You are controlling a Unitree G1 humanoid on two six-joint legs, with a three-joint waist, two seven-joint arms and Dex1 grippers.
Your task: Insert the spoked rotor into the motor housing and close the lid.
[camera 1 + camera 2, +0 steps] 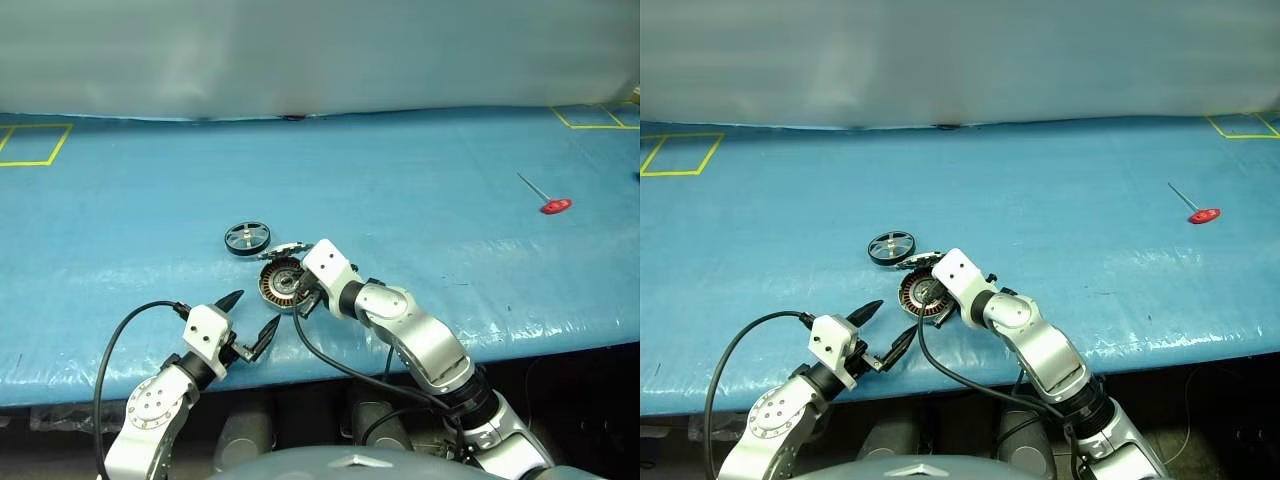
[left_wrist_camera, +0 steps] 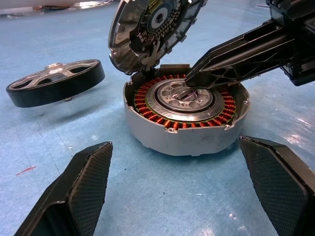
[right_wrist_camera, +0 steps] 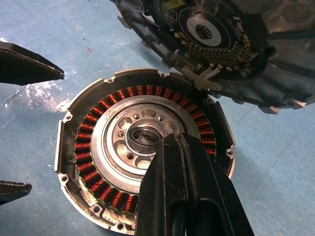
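The motor housing point(image 2: 182, 130) sits on the blue table with its copper windings and silver centre showing. Its lid point(image 2: 152, 27) stands tilted up from the housing's far rim, dark ribbed inside facing the cup. Just beyond and to the left lies the spoked rotor point(image 1: 247, 238), flat on the table, black rim and silver spokes up. My right gripper point(image 3: 171, 141) is shut with nothing in it, tips resting over the housing's silver centre. My left gripper point(image 1: 250, 318) is open, a little nearer than the housing, its fingers point(image 2: 78, 196) pointing at it.
A red-handled tool point(image 1: 555, 205) lies far to the right. Yellow tape squares point(image 1: 30, 145) mark the table's far corners. The table's front edge point(image 1: 330, 375) runs just under my left gripper. A black cable point(image 1: 110, 350) loops off my left wrist.
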